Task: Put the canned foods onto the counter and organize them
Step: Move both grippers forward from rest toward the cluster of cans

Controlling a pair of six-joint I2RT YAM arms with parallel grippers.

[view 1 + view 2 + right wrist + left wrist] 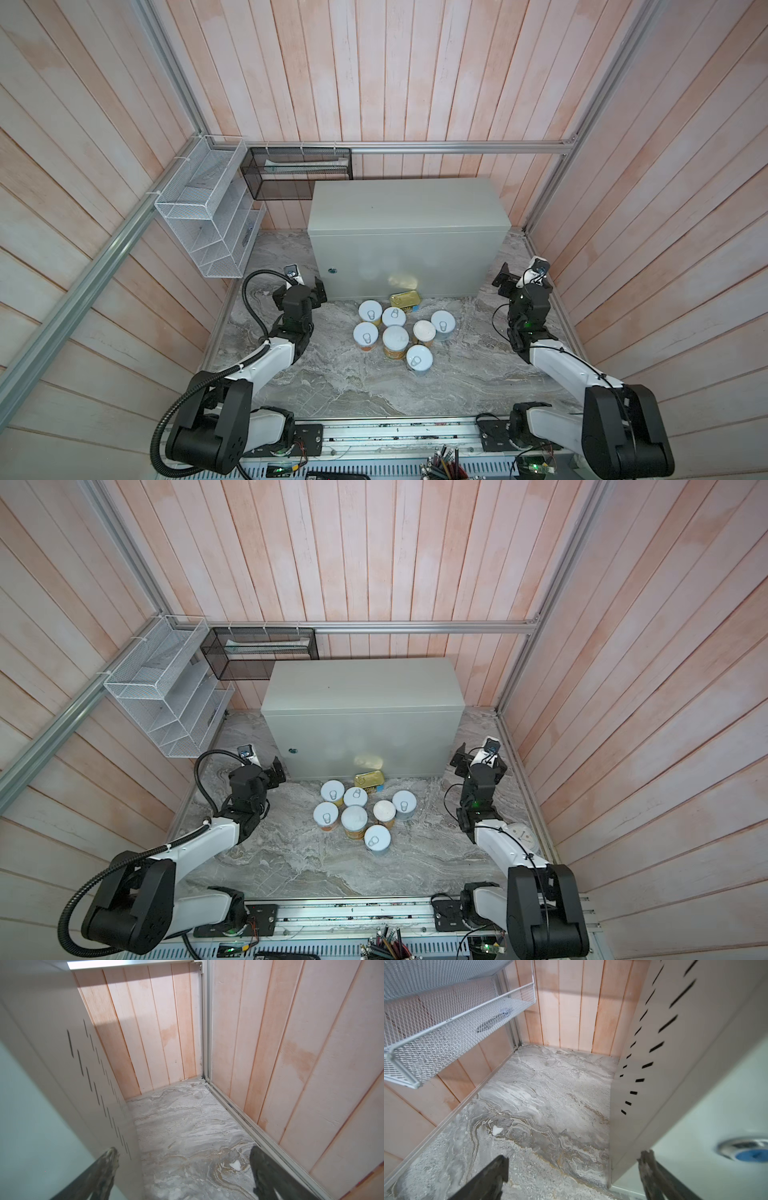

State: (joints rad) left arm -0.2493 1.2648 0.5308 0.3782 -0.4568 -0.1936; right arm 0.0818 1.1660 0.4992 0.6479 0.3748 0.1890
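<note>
Canned foods sit clustered on marble surface, just in front of grey metal box; none on top yet. Left tool & right tool both spread wide, empty, by box's front corners. Cluster lies between them, prob. nearer left tool.

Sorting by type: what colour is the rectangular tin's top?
Gold; the tin shows best in a top view.

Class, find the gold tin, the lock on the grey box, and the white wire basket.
gold tin [405, 300], in a top view, middle of lid.
lock [750, 1154], left wrist view, blue centre.
white wire basket [183, 212], in a top view, front mesh wall.
</note>
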